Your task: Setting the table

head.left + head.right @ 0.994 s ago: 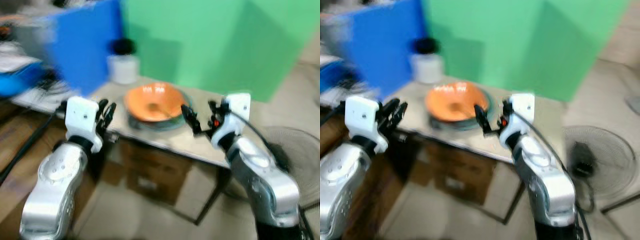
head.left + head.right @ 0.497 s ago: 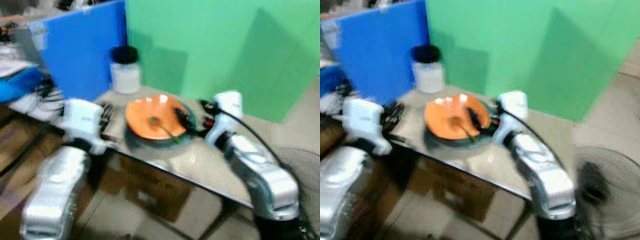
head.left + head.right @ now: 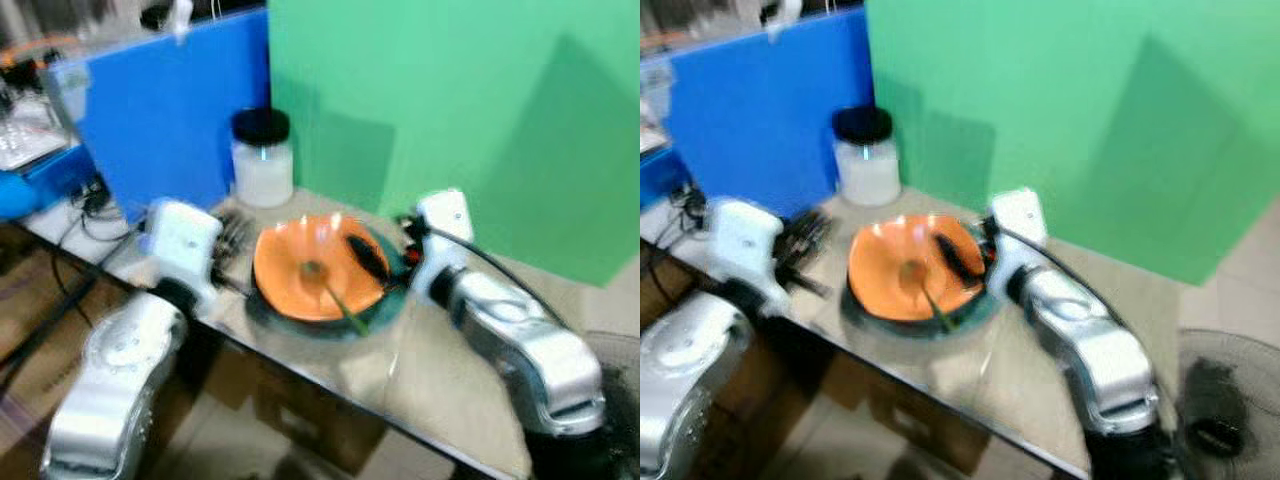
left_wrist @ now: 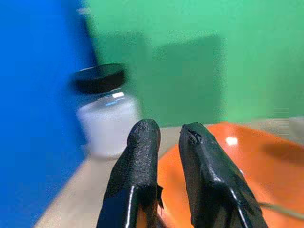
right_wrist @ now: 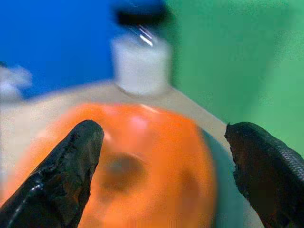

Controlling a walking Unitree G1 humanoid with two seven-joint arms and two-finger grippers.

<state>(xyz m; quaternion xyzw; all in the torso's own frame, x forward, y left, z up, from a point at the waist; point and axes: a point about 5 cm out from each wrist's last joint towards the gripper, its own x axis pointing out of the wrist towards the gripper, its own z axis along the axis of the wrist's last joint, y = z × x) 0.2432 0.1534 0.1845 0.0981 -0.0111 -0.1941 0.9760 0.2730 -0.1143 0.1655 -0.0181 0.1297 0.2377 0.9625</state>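
Note:
An orange bowl sits on a dark green plate on the table. A spoon with a green handle lies inside the bowl. My right gripper is open wide at the bowl's right rim, one finger reaching over the inside. In the right wrist view its fingers straddle the bowl's right rim. My left gripper hovers just left of the bowl, shut and empty. Its fingers point past the bowl toward a jar.
A white jar with a black lid stands behind the bowl. A blue panel and a green backdrop close off the back. Cables lie at the left. A fan stands on the floor at the right.
The camera has come closer to the table. My right gripper has reached forward over the bowl's right rim. My left gripper now sits beside the bowl's left edge.

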